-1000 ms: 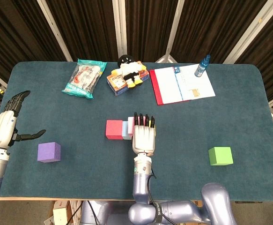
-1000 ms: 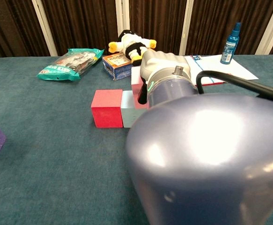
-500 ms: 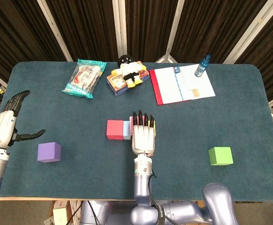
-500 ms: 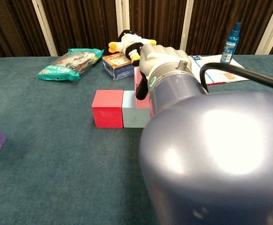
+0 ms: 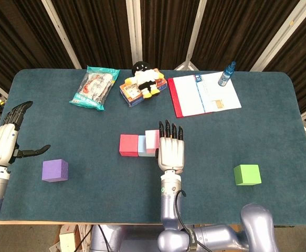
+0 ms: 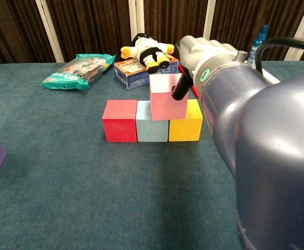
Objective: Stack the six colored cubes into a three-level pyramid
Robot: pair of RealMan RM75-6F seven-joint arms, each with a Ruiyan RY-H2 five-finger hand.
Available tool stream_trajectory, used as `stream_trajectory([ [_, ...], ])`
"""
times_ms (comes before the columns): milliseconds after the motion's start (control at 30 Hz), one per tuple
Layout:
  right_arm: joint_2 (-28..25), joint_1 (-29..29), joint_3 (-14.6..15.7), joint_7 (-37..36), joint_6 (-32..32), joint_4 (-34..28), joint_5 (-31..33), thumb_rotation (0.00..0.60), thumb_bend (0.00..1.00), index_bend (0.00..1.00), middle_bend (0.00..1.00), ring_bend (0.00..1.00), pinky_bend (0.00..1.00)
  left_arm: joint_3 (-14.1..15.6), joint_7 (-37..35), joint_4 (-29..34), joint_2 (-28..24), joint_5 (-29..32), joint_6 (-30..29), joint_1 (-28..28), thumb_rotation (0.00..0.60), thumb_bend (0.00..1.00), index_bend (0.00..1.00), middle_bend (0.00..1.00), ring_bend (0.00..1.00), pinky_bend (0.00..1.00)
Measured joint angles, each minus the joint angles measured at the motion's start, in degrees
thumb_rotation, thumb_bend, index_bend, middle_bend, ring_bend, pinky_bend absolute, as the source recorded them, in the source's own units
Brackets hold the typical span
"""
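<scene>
Red cube [image 6: 119,121], pale blue cube [image 6: 152,122] and yellow cube [image 6: 186,123] sit touching in a row near the middle of the tabletop [image 5: 257,136]. On top, the pink cube [image 6: 167,97] rests across the seam between the pale blue and yellow ones. Your right hand [image 5: 171,148] is just beside that stack, fingers stretched straight toward the far edge; from the chest view a dark fingertip [image 6: 182,86] lies at the pink cube's front face, near its right edge, though whether you have any grip on it cannot be told.

Your left hand [image 5: 8,137] hovers at the left edge with fingers apart, holding nothing. The purple cube [image 5: 55,170] lies near it toward the front-left corner, and the green cube [image 5: 247,174] sits well apart toward the front-right.

Along the far edge are a snack bag [image 5: 95,86], a plush toy [image 5: 143,77] on a small box [image 5: 133,94], an open booklet [image 5: 203,95] and a blue bottle [image 5: 227,74].
</scene>
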State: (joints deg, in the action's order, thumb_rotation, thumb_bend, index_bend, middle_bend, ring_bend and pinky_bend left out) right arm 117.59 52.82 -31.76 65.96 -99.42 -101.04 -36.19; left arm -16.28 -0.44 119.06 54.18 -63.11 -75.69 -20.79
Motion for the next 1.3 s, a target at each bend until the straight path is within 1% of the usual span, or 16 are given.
stream_trajectory([
  [333,-6.51,-5.67,2.92,-2.65,0.96,-4.53,0.57,0.6,0.47,0.0,0.04,0.0,0.0,0.18,1.83,0.07,0.62,-0.13,-0.93,-0.01,0.6,0.05,0.0,0.05,0.0,0.0],
  [533,-11.51,-9.7,5.58,-6.31,2.98,-8.64,0.44,0.6,0.47,0.0,0.04,0.0,0.0,0.25,2.29,0.37,0.76,0.2,-0.86,-0.07,0.6,0.05,0.0,0.05,0.0,0.0],
  [667,-12.83,-10.83,6.8,-7.29,4.31,-9.53,1.36,0.6,0.47,0.0,0.04,0.0,0.0,0.28,2.72,0.41,0.86,0.14,-1.11,-0.06,0.6,0.05,0.0,0.05,0.0,0.0],
  [700,-13.14,-11.27,7.61,-7.43,4.95,-9.69,2.16,0.6,0.47,0.0,0.04,0.0,0.0,0.27,2.88,0.42,0.92,0.15,-1.22,-0.06,0.6,0.05,0.0,0.05,0.0,0.0],
  [833,-13.89,-12.24,9.48,-8.62,6.86,-9.01,3.59,0.6,0.47,0.0,0.04,0.0,0.0,0.29,3.14,0.37,1.07,0.12,-1.36,-0.06,0.6,0.05,0.0,0.05,0.0,0.0],
  [933,-13.93,-12.6,10.11,-9.35,7.62,-7.57,4.21,0.6,0.47,0.0,0.04,0.0,0.0,0.3,3.19,0.25,1.14,0.21,-1.25,-0.11,0.6,0.05,0.0,0.05,0.0,0.0],
  [1300,-14.4,-13.66,10.65,-11.15,9.02,-3.57,6.24,0.6,0.47,0.0,0.04,0.0,0.0,0.38,3.55,0.06,1.42,0.27,-1.18,-0.19,0.6,0.05,0.0,0.05,0.0,0.0],
])
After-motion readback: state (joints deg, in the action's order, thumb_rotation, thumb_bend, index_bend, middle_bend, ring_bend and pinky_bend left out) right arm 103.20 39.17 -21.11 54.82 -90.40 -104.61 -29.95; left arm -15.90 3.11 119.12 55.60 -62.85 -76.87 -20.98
